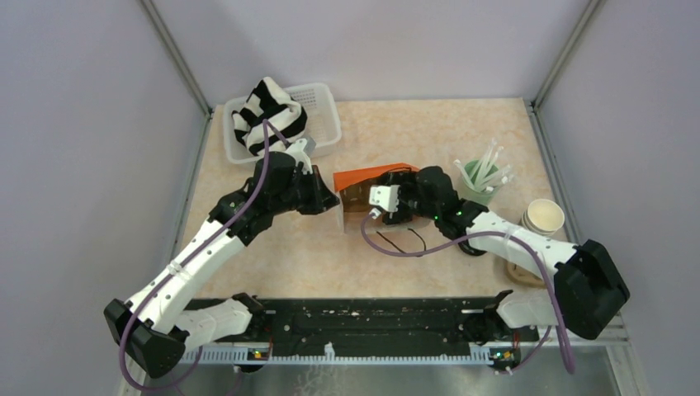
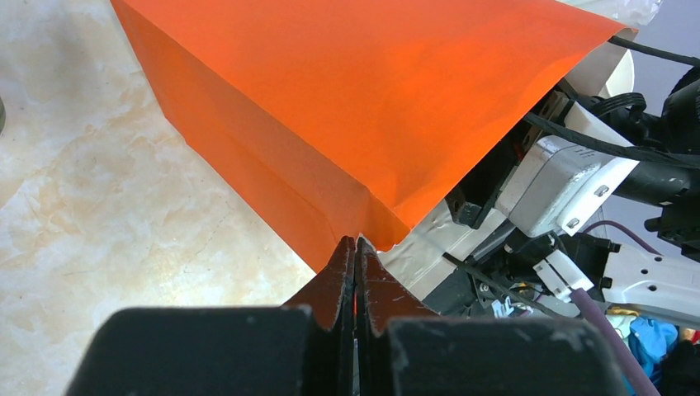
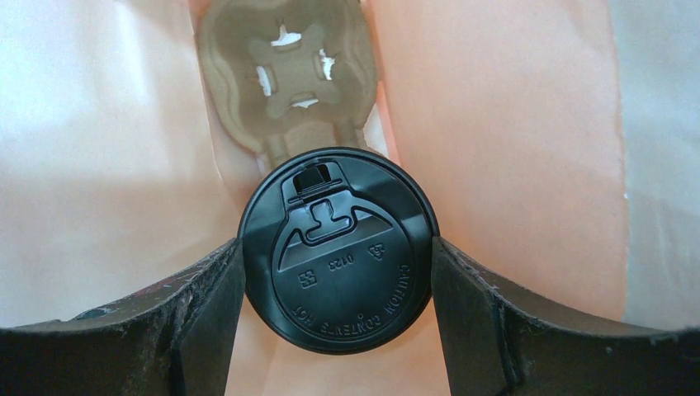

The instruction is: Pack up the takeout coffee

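An orange paper bag [image 1: 369, 176] stands open mid-table. My left gripper [image 2: 357, 244] is shut, pinching the bag [image 2: 371, 107] by the corner of its rim and holding its mouth toward the right arm. My right gripper [image 3: 337, 266] reaches inside the bag, shut on a takeout coffee cup, its fingers [image 3: 206, 289] pressing both sides of the round black lid [image 3: 337, 247]. Only the lid shows; the cup body is hidden under it. Beyond the lid a brown cardboard cup carrier [image 3: 285, 74] lies against the bag's inside. From above, the bag hides the right fingers and the cup.
A white basket [image 1: 320, 106] with a black-and-white striped cloth [image 1: 266, 115] sits at the back left. A mint tumbler of white straws [image 1: 479, 177] and a cream paper cup [image 1: 545, 216] stand to the right. The bag's thin dark cord handle hangs from its front rim.
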You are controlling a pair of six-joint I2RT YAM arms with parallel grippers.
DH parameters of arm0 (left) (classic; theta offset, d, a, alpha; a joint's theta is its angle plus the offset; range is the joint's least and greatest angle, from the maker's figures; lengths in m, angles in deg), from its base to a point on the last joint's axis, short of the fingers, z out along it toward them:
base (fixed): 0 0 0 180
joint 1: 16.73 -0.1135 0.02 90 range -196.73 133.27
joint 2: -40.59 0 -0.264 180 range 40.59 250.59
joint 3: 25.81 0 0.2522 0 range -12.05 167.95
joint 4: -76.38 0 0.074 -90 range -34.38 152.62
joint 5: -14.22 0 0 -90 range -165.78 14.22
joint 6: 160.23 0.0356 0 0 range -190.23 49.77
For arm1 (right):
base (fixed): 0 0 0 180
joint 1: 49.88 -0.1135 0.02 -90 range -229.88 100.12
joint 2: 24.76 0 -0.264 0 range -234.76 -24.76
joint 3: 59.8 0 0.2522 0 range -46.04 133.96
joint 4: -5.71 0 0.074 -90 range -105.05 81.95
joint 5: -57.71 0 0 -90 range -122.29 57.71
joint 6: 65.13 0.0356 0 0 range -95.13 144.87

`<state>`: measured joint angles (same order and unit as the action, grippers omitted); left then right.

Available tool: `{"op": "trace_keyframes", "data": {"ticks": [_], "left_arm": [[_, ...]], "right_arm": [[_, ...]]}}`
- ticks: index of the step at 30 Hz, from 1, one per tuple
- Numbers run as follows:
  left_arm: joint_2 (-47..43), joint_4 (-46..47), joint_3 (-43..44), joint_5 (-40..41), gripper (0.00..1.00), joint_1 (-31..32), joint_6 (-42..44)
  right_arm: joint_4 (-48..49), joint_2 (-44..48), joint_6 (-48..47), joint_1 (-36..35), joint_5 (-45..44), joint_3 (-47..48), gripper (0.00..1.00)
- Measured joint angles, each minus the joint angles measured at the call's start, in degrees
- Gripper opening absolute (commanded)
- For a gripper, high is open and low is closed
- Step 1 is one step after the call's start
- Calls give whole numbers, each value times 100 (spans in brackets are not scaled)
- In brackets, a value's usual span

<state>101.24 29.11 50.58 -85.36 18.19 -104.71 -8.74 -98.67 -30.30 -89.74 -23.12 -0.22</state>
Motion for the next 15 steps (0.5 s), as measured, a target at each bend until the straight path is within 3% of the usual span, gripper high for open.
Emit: {"op": "trace_keyframes", "data": {"ticks": [6, 10, 15], "left_arm": [[0, -20, 2, 20, 0, 0, -11], [0, -35, 2, 22, 0, 0, -20], [2, -20, 0, 15, 0, 0, -79]], "right_arm": [[271, -103, 98, 2, -20, -59, 84], [-35, -103, 66, 2, -20, 26, 90], [-520, -103, 146, 2, -4, 264, 92]]}}
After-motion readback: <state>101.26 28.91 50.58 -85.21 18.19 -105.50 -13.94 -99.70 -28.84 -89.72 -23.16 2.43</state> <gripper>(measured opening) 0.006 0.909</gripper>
